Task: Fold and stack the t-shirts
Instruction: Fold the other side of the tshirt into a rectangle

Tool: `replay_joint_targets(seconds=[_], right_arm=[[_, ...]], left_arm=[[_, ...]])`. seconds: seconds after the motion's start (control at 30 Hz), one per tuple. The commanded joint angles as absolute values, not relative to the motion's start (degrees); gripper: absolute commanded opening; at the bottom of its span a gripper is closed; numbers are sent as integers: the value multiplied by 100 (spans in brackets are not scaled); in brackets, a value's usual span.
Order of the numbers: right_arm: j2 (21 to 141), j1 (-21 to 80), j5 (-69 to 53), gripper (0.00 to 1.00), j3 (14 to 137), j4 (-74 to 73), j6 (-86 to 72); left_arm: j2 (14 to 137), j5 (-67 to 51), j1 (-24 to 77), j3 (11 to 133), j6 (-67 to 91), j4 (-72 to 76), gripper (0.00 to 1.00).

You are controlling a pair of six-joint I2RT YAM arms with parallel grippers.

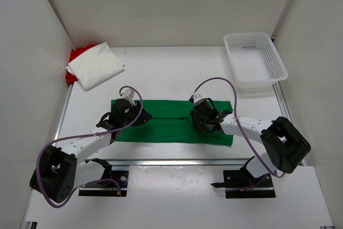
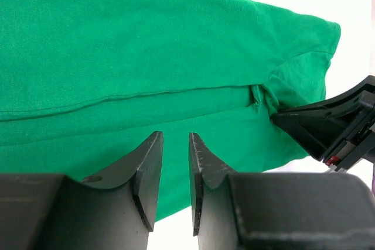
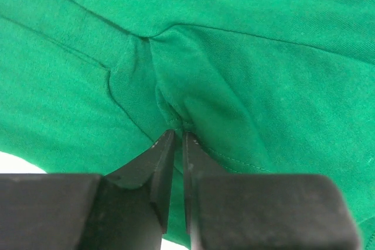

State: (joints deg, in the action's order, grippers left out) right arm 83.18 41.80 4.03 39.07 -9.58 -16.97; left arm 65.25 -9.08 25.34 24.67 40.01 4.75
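Observation:
A green t-shirt [image 1: 171, 119], folded into a long strip, lies flat across the middle of the table. My left gripper [image 1: 142, 117] sits at its left end. In the left wrist view its fingers [image 2: 176, 136] stand a little apart over the green cloth [image 2: 146, 45], with nothing between them. My right gripper [image 1: 197, 123] is on the strip's right part. Its jaws [image 3: 178, 133] are pinched on a bunched fold of the green cloth [image 3: 263, 57]. A folded white t-shirt [image 1: 96, 65] lies on a red t-shirt [image 1: 77, 53] in the back left corner.
A white mesh basket [image 1: 260, 83] stands at the back right. White walls close in the table on the left, back and right. The black tip of the right gripper [image 2: 328, 127] shows at the right edge of the left wrist view.

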Motion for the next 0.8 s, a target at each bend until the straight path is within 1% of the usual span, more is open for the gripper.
replay_joint_targets(seconds=[0.0,0.1,0.3,0.47,0.6,0.77], right_arm=[[8245,4079,334,8,3841,-677,-1854],[8174,4017,237,4,3841,-729,-1846],[7797,4043,44,2,4104,-1361,-1819],[7585,4008,-614,2,4552,-2038,-1881],[7699,4183,-957,2,4851,-2399,-1951],[8217,4403,-1178,1,5124,-2654,-2004]], left_arm=[[6372,-993,2531,2435,4034,545,35],[6354,-1037,2523,2426,4043,571,35],[6267,-1116,2487,2452,4069,536,35],[6196,-1134,2426,2557,4078,492,36],[6187,-1204,2434,2558,4131,483,36],[6100,-1274,2338,2593,4113,413,35]])
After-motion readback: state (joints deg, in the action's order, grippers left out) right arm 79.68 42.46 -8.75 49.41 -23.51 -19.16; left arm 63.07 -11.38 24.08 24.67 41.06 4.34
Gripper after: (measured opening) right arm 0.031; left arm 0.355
